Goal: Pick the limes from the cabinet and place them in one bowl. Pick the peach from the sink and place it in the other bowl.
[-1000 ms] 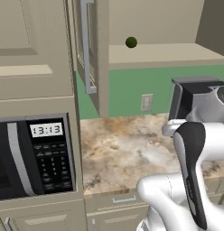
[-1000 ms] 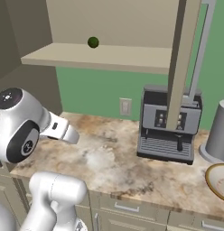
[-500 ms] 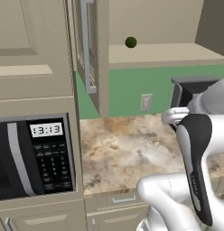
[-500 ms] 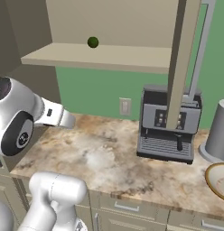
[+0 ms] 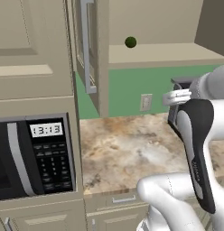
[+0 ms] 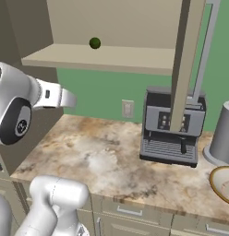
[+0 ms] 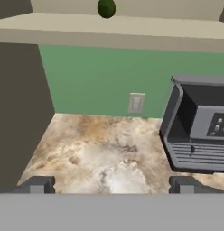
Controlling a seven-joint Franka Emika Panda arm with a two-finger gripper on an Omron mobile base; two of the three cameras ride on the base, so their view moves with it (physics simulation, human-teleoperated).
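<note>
Dark green and round, one lime (image 7: 106,7) is seen resting on the shelf (image 6: 107,57) of the open cabinet (image 5: 86,49), near the shelf's back and well apart from anything else; being a ball, it presents no long axis to be matched. From the hand view, the lime is placed high and slightly left of centre, so it is judged to lie above and ahead of the gripper (image 7: 109,185), which is held over the marbled counter (image 7: 109,149) at a level below the shelf. The two fingertips (image 7: 38,185) are set wide apart with nothing between them, so the gripper is taken to be released and empty. A rise and forward reach is judged necessary. A coffee machine (image 6: 174,126) is noted to the right, and a tan-rimmed bowl (image 6: 218,177) at the counter's far right edge.
</note>
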